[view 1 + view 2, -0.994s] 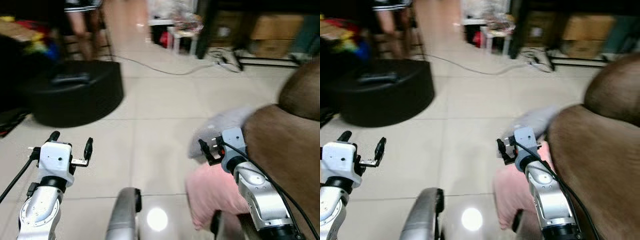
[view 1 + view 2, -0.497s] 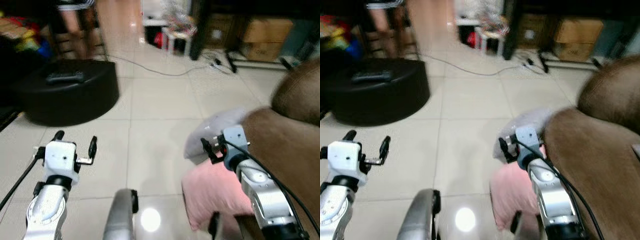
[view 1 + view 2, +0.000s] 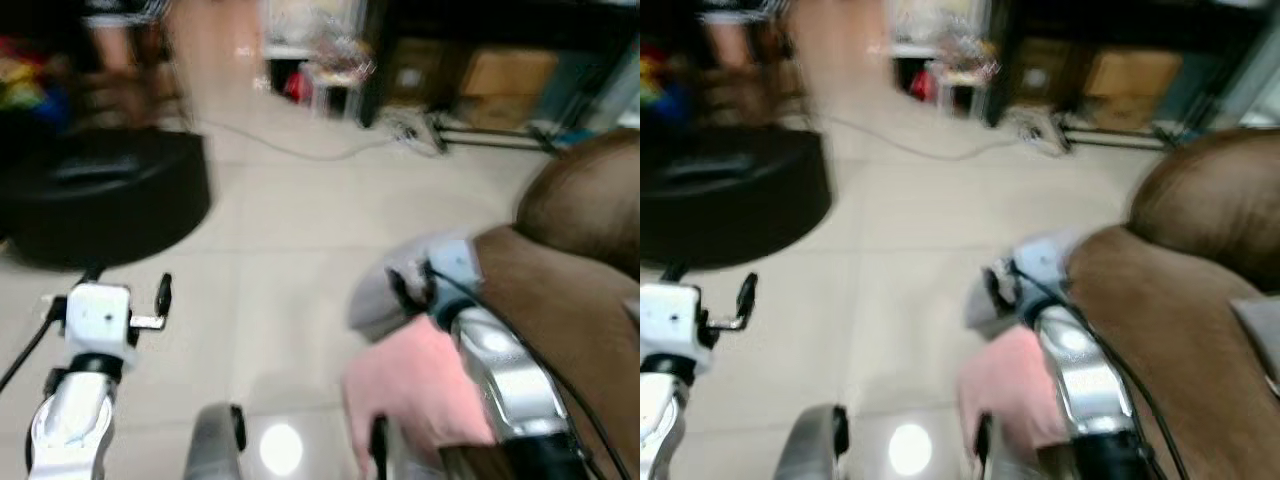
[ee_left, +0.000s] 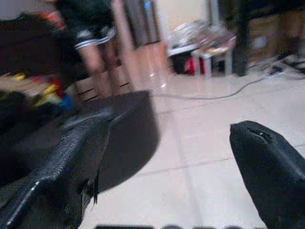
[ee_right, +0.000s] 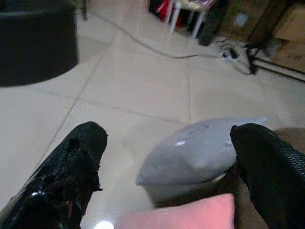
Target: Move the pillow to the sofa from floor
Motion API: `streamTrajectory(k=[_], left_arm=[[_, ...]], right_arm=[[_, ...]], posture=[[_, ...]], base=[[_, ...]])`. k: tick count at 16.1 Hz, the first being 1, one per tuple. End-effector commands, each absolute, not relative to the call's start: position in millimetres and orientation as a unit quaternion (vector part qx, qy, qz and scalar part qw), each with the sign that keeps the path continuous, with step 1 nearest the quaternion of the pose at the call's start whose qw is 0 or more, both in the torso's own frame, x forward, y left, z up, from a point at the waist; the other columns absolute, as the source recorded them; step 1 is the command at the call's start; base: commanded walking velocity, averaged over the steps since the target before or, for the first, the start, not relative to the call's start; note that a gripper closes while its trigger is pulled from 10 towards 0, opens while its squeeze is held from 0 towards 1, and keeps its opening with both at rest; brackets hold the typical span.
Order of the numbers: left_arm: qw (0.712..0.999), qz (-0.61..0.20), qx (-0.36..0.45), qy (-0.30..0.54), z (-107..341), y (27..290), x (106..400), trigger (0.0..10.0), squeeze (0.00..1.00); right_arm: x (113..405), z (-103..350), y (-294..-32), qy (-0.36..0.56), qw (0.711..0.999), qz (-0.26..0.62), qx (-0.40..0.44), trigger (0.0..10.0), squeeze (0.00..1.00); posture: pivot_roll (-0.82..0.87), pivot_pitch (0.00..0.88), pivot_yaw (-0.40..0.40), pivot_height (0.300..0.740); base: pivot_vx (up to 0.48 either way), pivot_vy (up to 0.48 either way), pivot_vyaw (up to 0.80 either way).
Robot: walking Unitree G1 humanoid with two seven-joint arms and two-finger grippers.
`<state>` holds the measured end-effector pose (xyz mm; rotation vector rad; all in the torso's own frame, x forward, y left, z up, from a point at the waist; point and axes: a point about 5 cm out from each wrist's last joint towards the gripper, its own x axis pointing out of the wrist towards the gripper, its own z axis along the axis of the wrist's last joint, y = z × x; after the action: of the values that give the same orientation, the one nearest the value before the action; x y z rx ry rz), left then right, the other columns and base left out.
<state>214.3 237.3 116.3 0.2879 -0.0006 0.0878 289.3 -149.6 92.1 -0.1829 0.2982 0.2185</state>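
Observation:
A grey pillow (image 5: 195, 155) lies on the tiled floor, leaning against the front of the brown sofa (image 3: 575, 300). A pink pillow (image 3: 410, 385) lies just below it, also against the sofa. My right gripper (image 3: 408, 285) hovers over the grey pillow's near edge. It is open, and its fingers (image 5: 78, 152) spread wide with nothing between them. My left gripper (image 3: 128, 285) is held out over bare floor at the left, also open and empty. The head views are blurred.
A round black ottoman (image 3: 100, 200) stands at the left. A cable (image 3: 290, 150) runs across the floor behind it. A white stool (image 3: 330, 85) and cardboard boxes (image 3: 500, 75) line the back. A person's legs (image 4: 95, 57) stand beyond the ottoman.
The whole picture has shifted and blurred, so the camera is moving. My right gripper sits closer to the grey pillow. Both grippers stay open.

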Motion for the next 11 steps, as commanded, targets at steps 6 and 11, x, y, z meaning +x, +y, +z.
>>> streamTrajectory(k=[6, 11], left_arm=[[0.99, 0.028, 0.14, 0.003, 111.0, 230.9, 213.8, 10.0, 1.0], [0.986, -0.079, 0.141, 0.046, 96.6, 213.8, 214.1, 10.0, 0.73]], right_arm=[[287.4, 84.3, -162.8, 0.175, 0.976, 0.081, -0.1, 10.0, 0.0], [290.5, 72.9, -165.5, 0.197, 0.97, 0.099, -0.098, 10.0, 0.57]], posture=[[-0.01, 0.0, -0.075, 0.552], [0.0, 0.0, -0.078, 0.552]], base=[[0.241, 0.0, 0.0], [0.0, 0.0, 0.0]])
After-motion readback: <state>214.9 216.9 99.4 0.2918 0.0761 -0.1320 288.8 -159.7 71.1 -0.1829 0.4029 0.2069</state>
